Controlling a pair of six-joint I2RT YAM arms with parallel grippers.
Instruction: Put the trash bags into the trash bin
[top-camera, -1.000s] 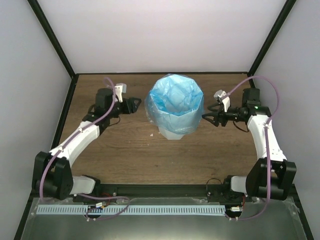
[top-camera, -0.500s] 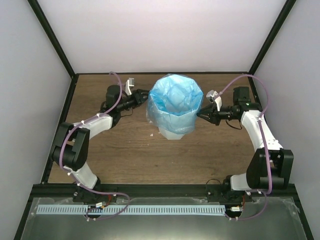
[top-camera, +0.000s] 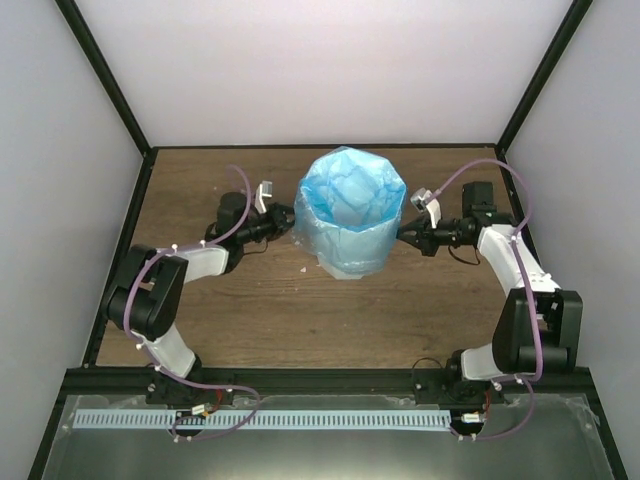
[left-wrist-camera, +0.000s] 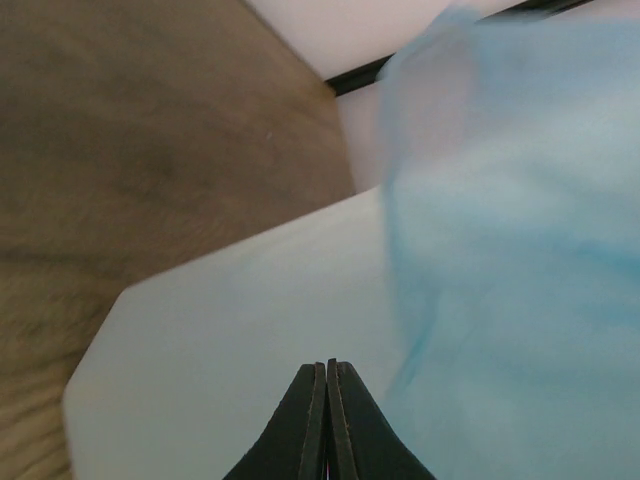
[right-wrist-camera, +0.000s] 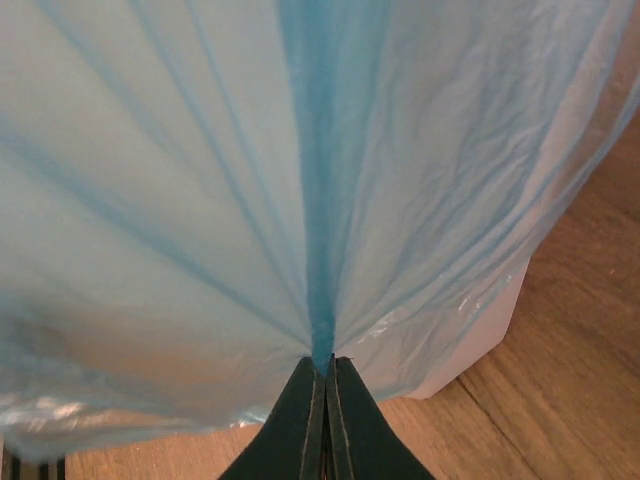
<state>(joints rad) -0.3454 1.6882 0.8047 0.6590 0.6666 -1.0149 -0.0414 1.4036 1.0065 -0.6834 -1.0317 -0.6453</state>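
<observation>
The trash bin stands at the middle of the table, with the light-blue trash bag lining it and folded down over its rim. My left gripper is at the bin's left side. Its jaws are shut against the white bin wall, and the bag's film hangs just to their right with none visibly pinched. My right gripper is at the bin's right side. It is shut on a gathered fold of the bag, with the bin's wall behind.
The brown wooden table is bounded by white walls with black corner posts. Both arm bases sit at the near edge. A small white speck lies on the wood left of the bin.
Both grippers have moved inward to the bin's sides and have gone from open to shut. The right one has pinched the bag's film.
</observation>
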